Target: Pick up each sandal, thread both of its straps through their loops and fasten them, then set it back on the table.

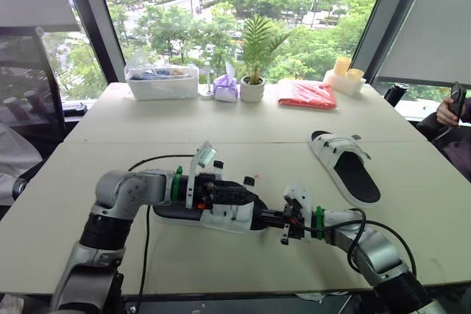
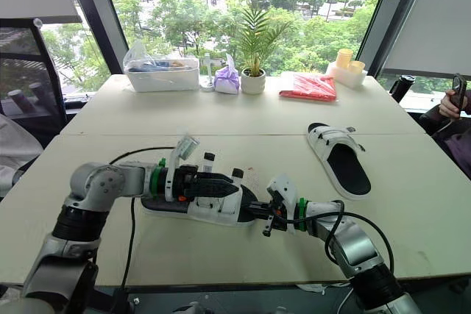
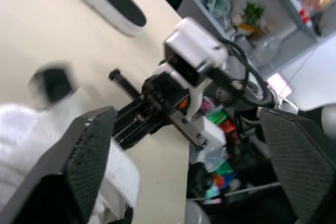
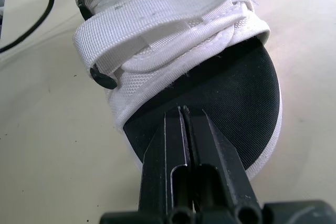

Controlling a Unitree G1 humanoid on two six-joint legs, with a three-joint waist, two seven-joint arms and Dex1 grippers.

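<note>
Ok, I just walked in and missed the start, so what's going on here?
The robot is working on a white sandal near the front of the table. Its left pincer is open over the straps, while the right pincer, shut, rests on the black footbed at one end. The other sandal lies farther right, untouched.
</note>
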